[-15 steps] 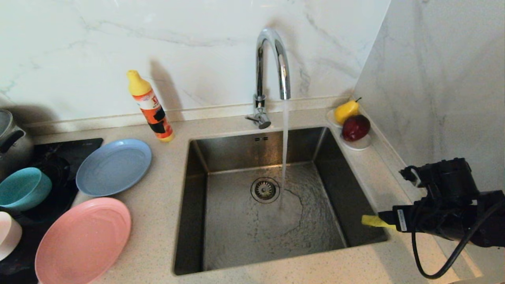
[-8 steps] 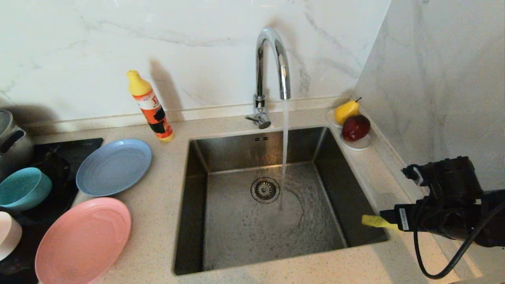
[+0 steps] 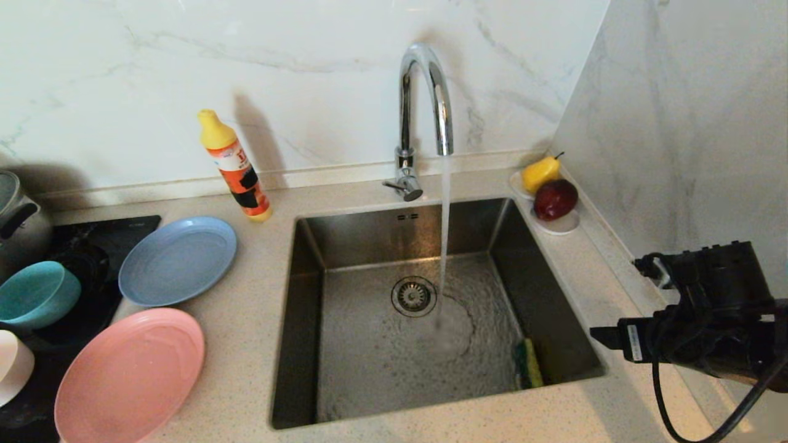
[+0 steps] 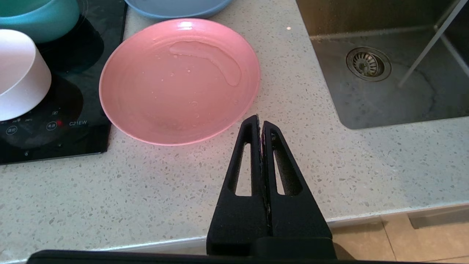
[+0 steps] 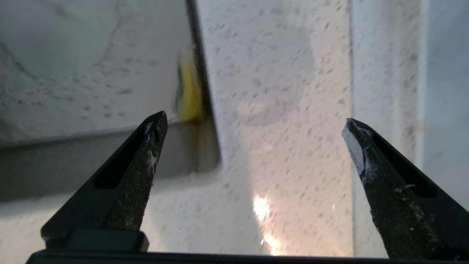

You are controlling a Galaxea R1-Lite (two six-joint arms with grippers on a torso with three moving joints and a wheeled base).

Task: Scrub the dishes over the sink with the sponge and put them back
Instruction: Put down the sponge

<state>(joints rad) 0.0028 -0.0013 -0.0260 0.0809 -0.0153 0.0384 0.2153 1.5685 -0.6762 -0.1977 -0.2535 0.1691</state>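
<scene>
The yellow and green sponge stands on edge on the sink floor against its right wall; it also shows blurred in the right wrist view. My right gripper hangs open and empty over the counter just right of the sink. On the counter to the left sit the grey-blue plate, salmon-pink plate, teal bowl and pale bowl. My left gripper is shut on nothing above the counter's front edge, beside the pink plate.
Water runs from the faucet onto the sink floor near the drain. A soap bottle stands behind the plates. A white fruit dish sits at the back right corner. A black hob and steel pot are far left.
The sponge has left the right gripper's tips at the sink's right rim and dropped into the basin. The right gripper has drawn slightly back to the right.
</scene>
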